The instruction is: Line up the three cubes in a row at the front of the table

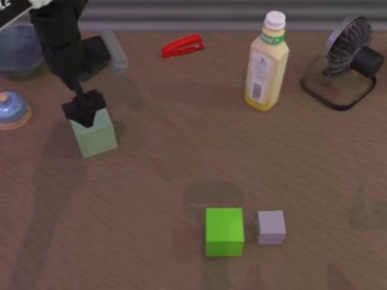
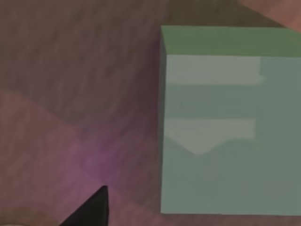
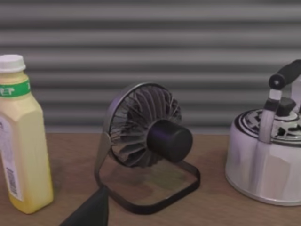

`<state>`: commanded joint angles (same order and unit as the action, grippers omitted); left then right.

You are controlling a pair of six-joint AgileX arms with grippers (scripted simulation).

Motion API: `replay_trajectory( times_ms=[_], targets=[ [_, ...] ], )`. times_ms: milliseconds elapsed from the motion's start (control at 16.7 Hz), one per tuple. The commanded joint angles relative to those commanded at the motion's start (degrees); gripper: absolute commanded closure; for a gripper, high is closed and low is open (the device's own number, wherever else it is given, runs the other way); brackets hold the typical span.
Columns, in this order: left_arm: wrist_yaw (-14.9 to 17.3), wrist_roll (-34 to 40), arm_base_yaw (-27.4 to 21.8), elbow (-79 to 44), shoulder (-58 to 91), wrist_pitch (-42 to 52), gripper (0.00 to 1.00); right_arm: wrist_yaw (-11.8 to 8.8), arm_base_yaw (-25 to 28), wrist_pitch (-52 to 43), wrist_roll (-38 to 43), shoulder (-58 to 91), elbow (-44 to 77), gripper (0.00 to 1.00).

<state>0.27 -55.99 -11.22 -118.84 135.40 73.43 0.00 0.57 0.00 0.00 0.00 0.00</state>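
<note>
From above, our left gripper [image 1: 86,115] hangs directly over the far edge of the pale green cube [image 1: 94,136], which sits on the counter [image 1: 181,157] at the far left, well apart from the other two; whether our fingers are spread or pinching it we cannot tell, since the wrist hides them. The lime cube [image 1: 224,231] and the small lavender cube [image 1: 270,227] already stand just beside each other at the near edge, right of centre, so the pale one lies far and left of the row it must join, and the left arm is plainly the nearer one. A red stapler [image 1: 183,45], a yellow bottle [image 1: 266,66] and a small fan [image 1: 344,57] stand along the far side. The left wrist camera shows the pale green cube [image 2: 225,127] close up and one dark fingertip [image 2: 94,209] beside it, not touching. The right wrist camera shows only the bottle [image 3: 21,136], the fan [image 3: 146,136] and a kettle [image 3: 265,150]; that arm appears parked off to the right.
</note>
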Motion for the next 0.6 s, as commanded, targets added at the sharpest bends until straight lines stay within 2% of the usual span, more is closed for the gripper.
replay_trajectory(
  times_ms=[240,600],
  targets=[
    [0.0,0.1,0.0,2.1,0.5,-2.4,0.00,0.0,0.0,0.0,0.0,0.0,0.0,0.00],
    [0.1,-0.1,0.1,11.2,4.2,-15.7,0.00,0.0,0.0,0.0,0.0,0.0,0.0,0.00]
  ],
)
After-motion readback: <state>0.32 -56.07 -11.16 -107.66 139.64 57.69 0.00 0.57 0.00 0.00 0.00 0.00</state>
